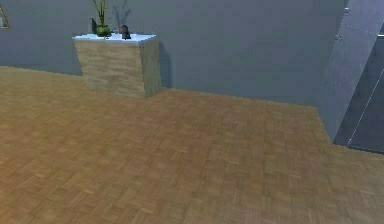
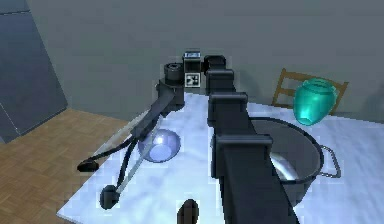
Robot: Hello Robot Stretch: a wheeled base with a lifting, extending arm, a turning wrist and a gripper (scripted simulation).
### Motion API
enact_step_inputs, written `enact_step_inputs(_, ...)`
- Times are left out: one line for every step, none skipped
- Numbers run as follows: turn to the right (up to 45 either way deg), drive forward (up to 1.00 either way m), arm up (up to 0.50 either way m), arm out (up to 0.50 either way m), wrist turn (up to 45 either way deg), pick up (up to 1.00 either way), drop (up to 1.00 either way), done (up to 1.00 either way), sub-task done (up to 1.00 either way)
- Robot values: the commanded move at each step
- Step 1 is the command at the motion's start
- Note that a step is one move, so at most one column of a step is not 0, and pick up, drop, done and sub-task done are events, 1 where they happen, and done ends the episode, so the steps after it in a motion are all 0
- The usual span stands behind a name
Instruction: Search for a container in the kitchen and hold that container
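Note:
In the arm side view the dark arm (image 2: 240, 140) reaches out over a white table (image 2: 120, 190). My gripper (image 2: 98, 182) points down toward the table's near left edge, its thin fingers (image 2: 130, 135) running past a clear glass bowl (image 2: 160, 148) that lies on the tabletop. The gripper holds nothing. A large grey metal pot (image 2: 295, 160) with side handles stands just right of the arm. Behind it is a teal glass jar (image 2: 315, 100).
A wooden chair (image 2: 290, 85) stands behind the table against a grey wall. In the forward view, wood floor (image 1: 170, 160) stretches to a grey wall. A stone-faced pedestal (image 1: 118, 62) at upper left carries a potted plant (image 1: 102, 20). A grey door (image 1: 360, 80) is at right.

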Motion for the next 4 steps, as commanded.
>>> enact_step_inputs(0.0, 0.00, 0.00, 0.00, 45.0, 0.00, 0.00, 0.00, 0.00)
enact_step_inputs(0.0, 0.00, 0.00, 0.00, 45.0, 0.00, 0.00, 0.00, 0.00)
enact_step_inputs(0.0, 0.00, 0.00, 0.00, 15.0, 0.00, 0.00, 0.00, 0.00)
enact_step_inputs(0.0, 0.00, -0.24, 0.00, 0.0, 0.00, 0.00, 0.00, 0.00)
